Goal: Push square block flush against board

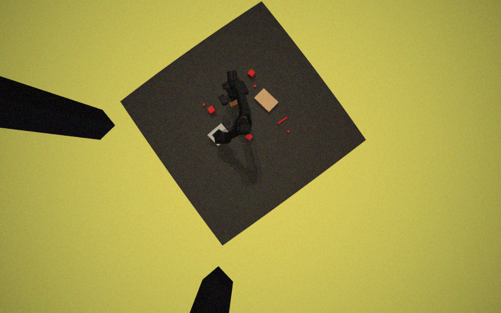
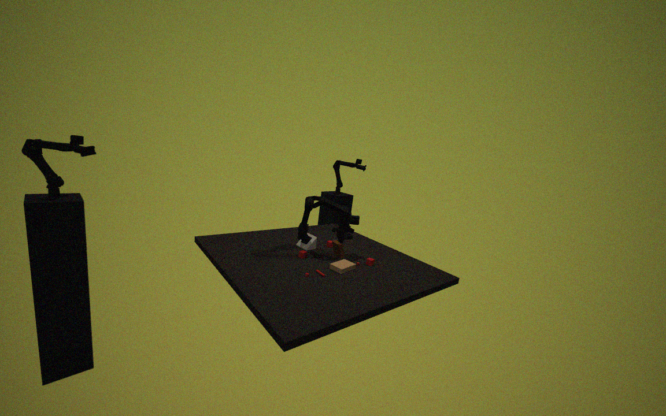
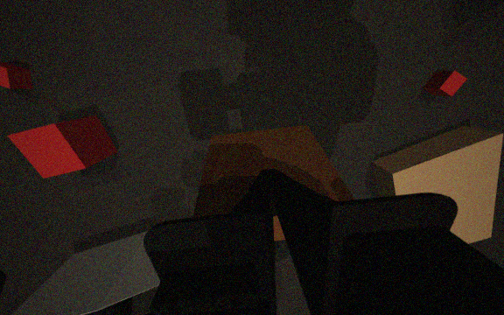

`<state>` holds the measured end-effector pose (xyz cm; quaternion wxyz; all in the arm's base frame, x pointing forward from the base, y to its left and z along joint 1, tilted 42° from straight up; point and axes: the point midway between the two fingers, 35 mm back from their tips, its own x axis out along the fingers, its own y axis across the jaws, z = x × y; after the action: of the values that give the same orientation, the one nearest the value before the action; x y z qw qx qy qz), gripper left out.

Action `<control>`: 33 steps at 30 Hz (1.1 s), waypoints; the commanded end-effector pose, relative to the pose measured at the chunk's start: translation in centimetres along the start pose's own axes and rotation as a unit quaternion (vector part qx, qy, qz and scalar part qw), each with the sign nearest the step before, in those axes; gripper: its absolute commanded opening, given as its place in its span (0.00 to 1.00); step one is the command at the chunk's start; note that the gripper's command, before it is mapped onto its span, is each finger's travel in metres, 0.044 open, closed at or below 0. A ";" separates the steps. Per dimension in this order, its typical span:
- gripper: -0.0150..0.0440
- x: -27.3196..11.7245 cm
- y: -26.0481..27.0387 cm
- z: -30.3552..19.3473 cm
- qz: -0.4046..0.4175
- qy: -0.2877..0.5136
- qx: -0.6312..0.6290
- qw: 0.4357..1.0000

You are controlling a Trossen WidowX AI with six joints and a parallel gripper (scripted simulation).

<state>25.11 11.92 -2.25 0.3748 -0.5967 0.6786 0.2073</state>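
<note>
The tan board [image 1: 265,100] [image 2: 343,265] [image 3: 458,184] lies flat on the dark table. The orange-brown square block [image 1: 233,103] [image 2: 337,249] [image 3: 274,142] stands apart from it, with a gap between them. The arm covers part of the block in the top view, and the fingers cover part of it in the wrist view. My gripper [image 2: 341,239] [image 3: 268,175] is shut and empty, with its tips over or close by the block. I cannot tell whether they touch it. The fingers also overlap a lower part of the board in the wrist view.
Red cubes [image 1: 251,73] [image 1: 211,109] [image 1: 248,137], several smaller red pieces and a red stick [image 1: 282,120] [image 2: 320,273] lie around. My arm stands on a grey-white base [image 1: 212,134] [image 2: 313,242]. Two dark pedestals [image 1: 42,104] [image 2: 58,284] stand off the table.
</note>
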 end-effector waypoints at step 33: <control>0.25 0.0 -0.1 1.2 -0.002 -0.001 0.001 1.000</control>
<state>25.57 12.53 -2.43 0.3802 -0.5992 0.6737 0.2060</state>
